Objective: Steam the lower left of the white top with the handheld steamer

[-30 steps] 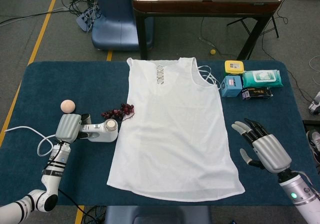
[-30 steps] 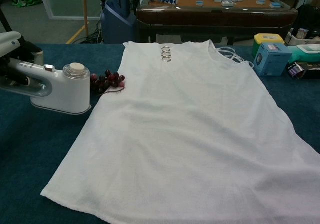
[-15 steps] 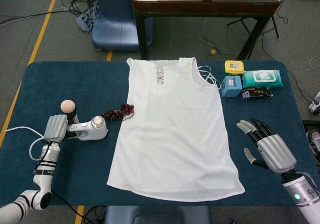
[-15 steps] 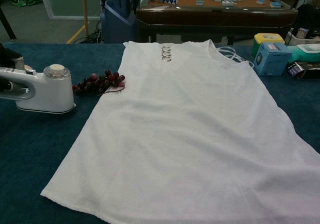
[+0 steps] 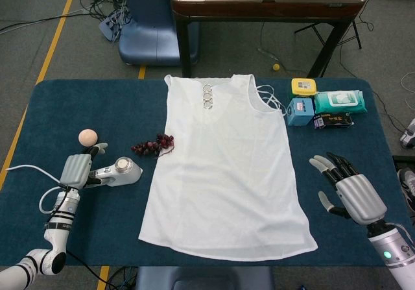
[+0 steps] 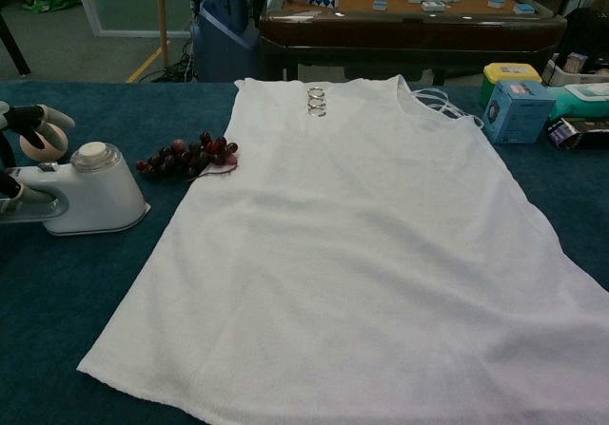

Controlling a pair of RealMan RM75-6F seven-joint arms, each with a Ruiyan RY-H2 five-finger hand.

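The white top lies flat on the blue table, neck at the far side. The white handheld steamer rests on the cloth to the left of the top, clear of its left edge. My left hand sits at the steamer's handle with its fingers lifted and spread, so the handle lies loose between thumb and fingers. My right hand hovers open, to the right of the top's lower right hem, holding nothing. It is out of the chest view.
A bunch of dark grapes touches the top's left edge. A peach ball sits behind the left hand. A yellow box, a blue box and a wipes pack stand far right. The steamer's white cable trails left.
My left hand carried the steamer leftward, away from the top, and set it on the table; its fingers have since lifted off the handle. The right hand barely moved.
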